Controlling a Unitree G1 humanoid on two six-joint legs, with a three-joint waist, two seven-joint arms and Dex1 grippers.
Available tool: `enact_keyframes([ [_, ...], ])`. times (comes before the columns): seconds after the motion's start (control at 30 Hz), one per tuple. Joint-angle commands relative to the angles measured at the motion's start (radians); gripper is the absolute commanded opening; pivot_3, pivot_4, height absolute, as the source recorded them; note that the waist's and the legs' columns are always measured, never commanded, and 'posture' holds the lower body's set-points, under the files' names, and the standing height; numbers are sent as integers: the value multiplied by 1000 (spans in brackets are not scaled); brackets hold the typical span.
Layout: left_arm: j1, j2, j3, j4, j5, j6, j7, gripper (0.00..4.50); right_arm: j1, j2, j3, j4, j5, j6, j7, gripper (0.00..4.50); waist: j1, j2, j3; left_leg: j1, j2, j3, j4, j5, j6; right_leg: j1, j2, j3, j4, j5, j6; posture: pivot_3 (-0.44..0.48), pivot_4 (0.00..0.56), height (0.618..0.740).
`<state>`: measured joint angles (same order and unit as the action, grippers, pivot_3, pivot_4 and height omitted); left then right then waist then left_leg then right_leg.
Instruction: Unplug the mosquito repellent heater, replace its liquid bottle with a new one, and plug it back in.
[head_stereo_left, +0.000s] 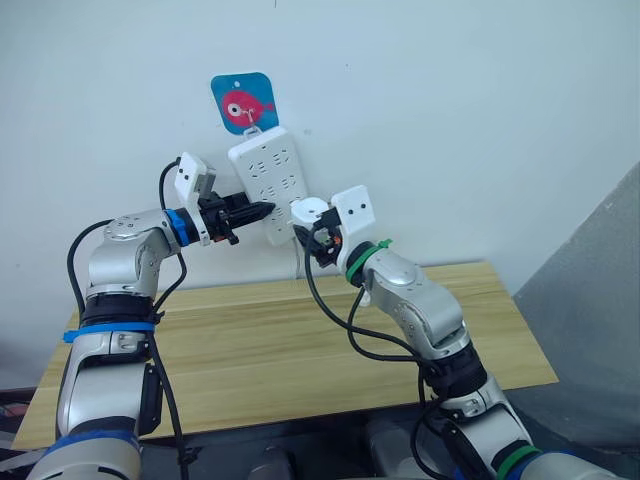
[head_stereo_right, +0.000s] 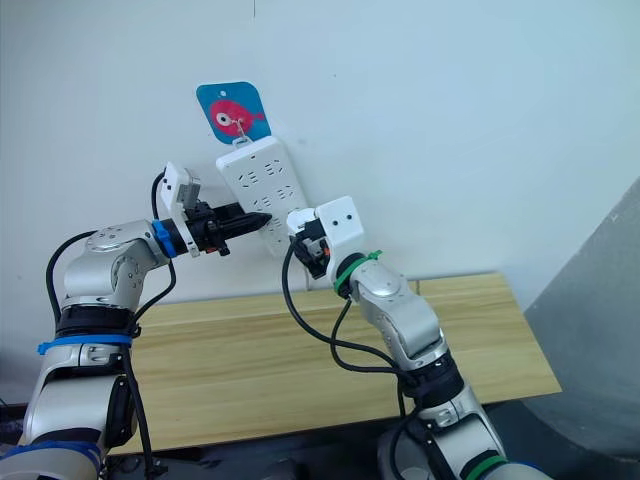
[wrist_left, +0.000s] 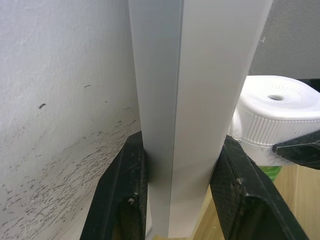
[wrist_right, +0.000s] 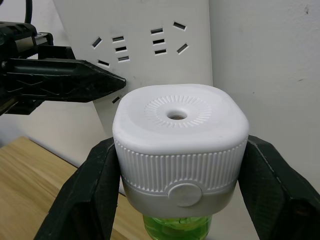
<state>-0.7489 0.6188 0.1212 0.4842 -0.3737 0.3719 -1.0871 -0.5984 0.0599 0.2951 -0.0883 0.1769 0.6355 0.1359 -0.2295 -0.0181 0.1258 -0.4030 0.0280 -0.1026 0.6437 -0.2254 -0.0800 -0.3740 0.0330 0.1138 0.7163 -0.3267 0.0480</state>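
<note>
The mosquito repellent heater (wrist_right: 180, 145) is a small white rounded unit with a round vented top, and a green liquid bottle (wrist_right: 177, 227) sits under it. My right gripper (wrist_right: 177, 170) is shut on its ribbed sides. It hangs at the lower right edge of the white wall power strip (head_stereo_left: 268, 180); its prongs are hidden, so I cannot tell whether it is plugged in. From the left, my left gripper (head_stereo_left: 262, 210) is shut on the strip, one finger (wrist_left: 125, 195) behind it against the wall and one in front.
The strip hangs tilted from a blue hook card with a pink fish (head_stereo_left: 243, 102) on the white wall. A wooden table (head_stereo_left: 300, 340) lies below both arms. A grey panel (head_stereo_left: 600, 300) stands at the right.
</note>
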Motion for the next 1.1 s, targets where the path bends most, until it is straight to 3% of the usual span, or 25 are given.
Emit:
enact_keyframes([
  [0.03, -11, 0, 4, -26, -3, 11, 12, 1315, -47, 21, -8, 32, -21, -38, 15, 2920, -1, 0, 0, 0, 0, 0, 0, 0, 0, 0, 0, 0, 0, 0, 0, -206, 69, 724],
  [0.4, 4, -10, 5, -62, -15, 41, 13, 1315, -135, 62, -39, 180, -37, -74, 39, 2920, -19, 0, 0, 3, 1, -1, 0, 3, -2, 2, 1, 0, 2, 1, -1, -196, 65, 724],
  [0.7, 15, -6, 13, -65, -4, 27, 29, 1315, -133, 74, -49, 179, -43, -84, 39, 2920, -21, 0, 0, 3, 1, -2, 0, 6, -1, 2, 2, -1, 2, 4, -2, -196, 66, 724],
  [0.73, 14, -4, 13, -59, 2, 15, 32, 1315, -129, 72, -51, 173, -42, -79, 41, 3640, -21, 0, 0, 3, 1, -2, 0, 6, -1, 2, 2, -1, 2, 4, -2, -196, 66, 724],
  [0.83, 12, -2, 13, -42, 20, -18, 43, 1315, -111, 55, -44, 138, -46, -38, 61, 4469, -14, 0, 0, 1, 1, -3, -2, 6, -1, 1, 2, -2, 0, 3, -2, -196, 65, 724],
  [1.1, 23, 17, 20, 12, 36, -106, 56, 1315, 79, -109, 4, -162, -12, 138, 167, 4500, 6, 0, 0, -5, -1, -8, -5, 5, -4, -2, -3, -10, -3, 4, -5, -196, 69, 724],
])
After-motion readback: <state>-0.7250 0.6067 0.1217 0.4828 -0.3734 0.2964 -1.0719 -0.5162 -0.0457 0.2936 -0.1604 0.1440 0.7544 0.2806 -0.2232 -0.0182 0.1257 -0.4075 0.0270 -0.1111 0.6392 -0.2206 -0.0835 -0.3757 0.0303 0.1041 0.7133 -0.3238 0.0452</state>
